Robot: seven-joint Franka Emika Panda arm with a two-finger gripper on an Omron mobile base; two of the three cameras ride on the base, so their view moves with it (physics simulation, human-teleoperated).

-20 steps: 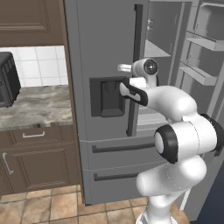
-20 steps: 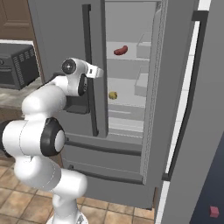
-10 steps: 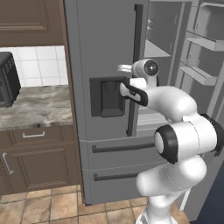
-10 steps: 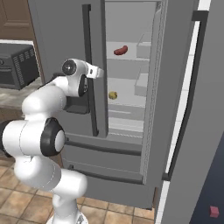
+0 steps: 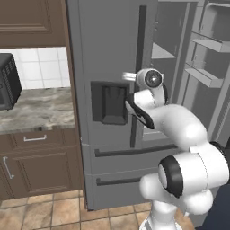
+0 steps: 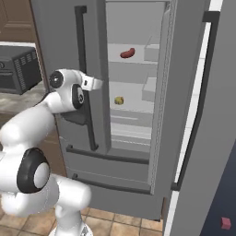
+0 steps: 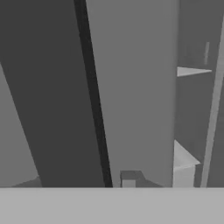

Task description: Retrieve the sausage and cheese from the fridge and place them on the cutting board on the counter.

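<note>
The grey fridge (image 5: 108, 45) stands with its right door (image 6: 203, 115) swung open and its left door slightly open. Inside, the reddish-brown sausage (image 6: 127, 53) lies on an upper shelf and the pale yellow cheese (image 6: 119, 100) sits on the shelf below. My gripper (image 6: 97, 84) is at the left door's dark bar handle (image 6: 84, 69), pointing toward the open compartment; it is shut on the handle. The hand view looks along the door face and the handle (image 7: 94, 109). The cutting board is out of view.
The marbled counter (image 5: 36, 110) runs left of the fridge over dark brown drawers (image 5: 36, 139). A dark appliance (image 6: 18, 69) stands on it. The open door's shelves (image 5: 206, 72) jut out on the right. A small red block (image 6: 225, 223) lies low at the far right.
The arm has drawn back, pulling the left door handle outward with it. The jaws have gone from open to shut.
</note>
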